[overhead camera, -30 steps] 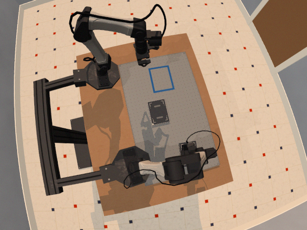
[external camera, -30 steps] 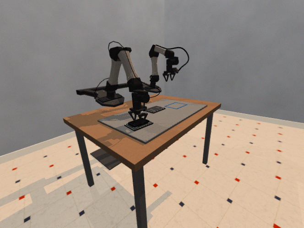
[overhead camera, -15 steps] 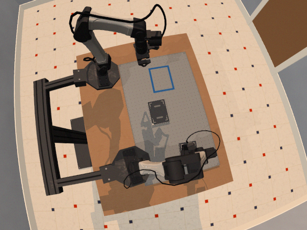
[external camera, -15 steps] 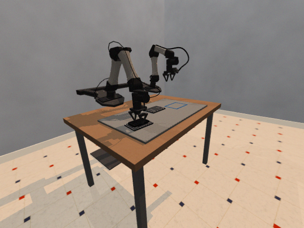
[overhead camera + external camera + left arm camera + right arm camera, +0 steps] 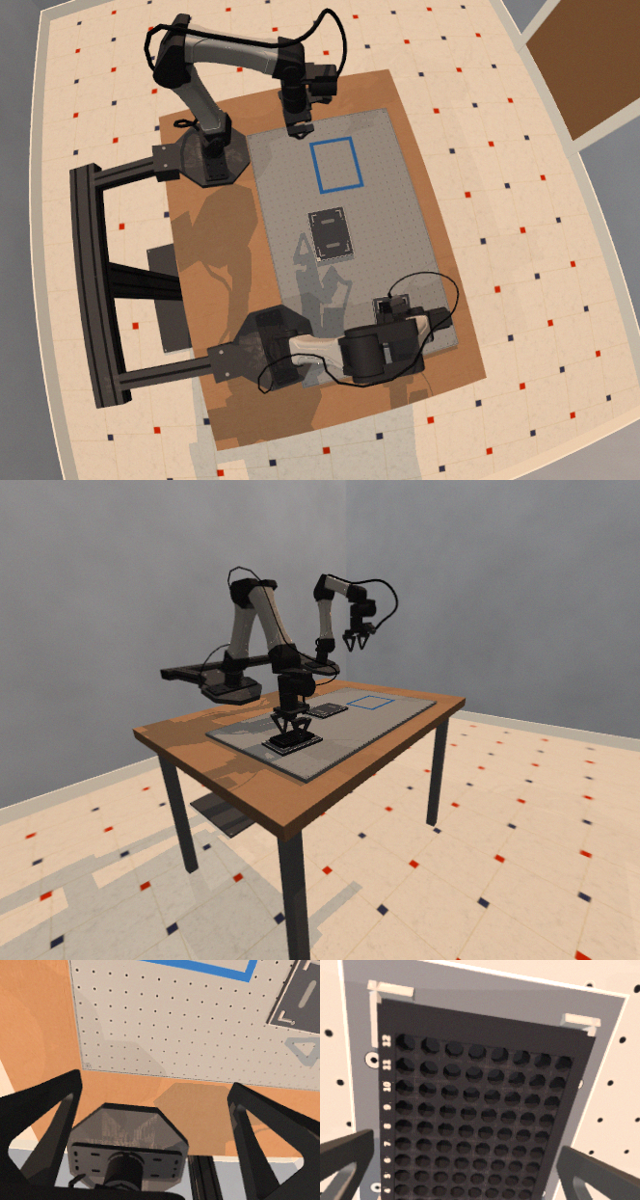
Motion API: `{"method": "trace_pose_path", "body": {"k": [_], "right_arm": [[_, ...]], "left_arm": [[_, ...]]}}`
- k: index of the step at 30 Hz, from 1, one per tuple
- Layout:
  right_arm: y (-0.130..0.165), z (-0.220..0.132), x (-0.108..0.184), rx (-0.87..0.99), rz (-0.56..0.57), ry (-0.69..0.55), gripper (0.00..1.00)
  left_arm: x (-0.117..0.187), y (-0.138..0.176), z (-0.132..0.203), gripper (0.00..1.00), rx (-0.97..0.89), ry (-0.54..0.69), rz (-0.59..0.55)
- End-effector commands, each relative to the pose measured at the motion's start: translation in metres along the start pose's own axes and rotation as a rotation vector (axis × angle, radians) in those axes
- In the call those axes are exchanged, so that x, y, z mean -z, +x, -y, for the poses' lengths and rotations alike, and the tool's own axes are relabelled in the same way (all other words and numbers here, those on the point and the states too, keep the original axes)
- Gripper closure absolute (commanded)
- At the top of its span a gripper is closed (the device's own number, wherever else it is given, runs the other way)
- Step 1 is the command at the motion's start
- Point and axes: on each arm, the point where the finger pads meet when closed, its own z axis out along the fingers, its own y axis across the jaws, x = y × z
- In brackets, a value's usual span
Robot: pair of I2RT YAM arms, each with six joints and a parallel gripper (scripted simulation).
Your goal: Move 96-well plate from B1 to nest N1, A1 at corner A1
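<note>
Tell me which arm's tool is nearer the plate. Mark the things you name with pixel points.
Right. The right tool (image 5: 293, 732) is open just above the plate (image 5: 293, 738) (image 5: 470, 1105); the left tool (image 5: 357, 649) hangs high, beyond the blue outline's end.

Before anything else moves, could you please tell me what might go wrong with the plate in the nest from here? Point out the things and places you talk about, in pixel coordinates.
The open right hand (image 5: 470, 1148) has its fingers on both sides of the 96-well plate (image 5: 465, 1110), so it might nudge the plate while rising. The row 12 end lies by two locators (image 5: 394, 992) (image 5: 582, 1020), but the A1 end is out of view, so a poor seat or wrong corner there could go unnoticed.
</note>
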Motion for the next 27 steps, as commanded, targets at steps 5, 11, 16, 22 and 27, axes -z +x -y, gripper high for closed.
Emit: {"method": "trace_pose_path", "body": {"k": [5, 11, 16, 22, 27], "right_arm": [[-0.0001, -0.0086, -0.0116, -0.005, -0.004, -0.045, 0.00], [-0.0003, -0.0068, -0.0110, -0.005, -0.004, -0.041, 0.00], [-0.0004, -0.0043, -0.0103, -0.005, -0.004, -0.036, 0.00], [-0.0005, -0.0041, -0.0103, -0.004, -0.004, -0.038, 0.00], [-0.0007, -0.0026, -0.0104, -0.004, -0.004, -0.035, 0.00]], "left_arm": [[0.0017, -0.0003, 0.0008, 0.00, -0.006, 0.007, 0.002], [0.0017, -0.0003, 0.0008, 0.00, -0.006, 0.007, 0.002], [0.0017, -0.0003, 0.0008, 0.00, -0.006, 0.007, 0.002], [0.0017, -0.0003, 0.0008, 0.00, -0.006, 0.007, 0.002], [0.0017, -0.0003, 0.0008, 0.00, -0.006, 0.007, 0.002]]}}
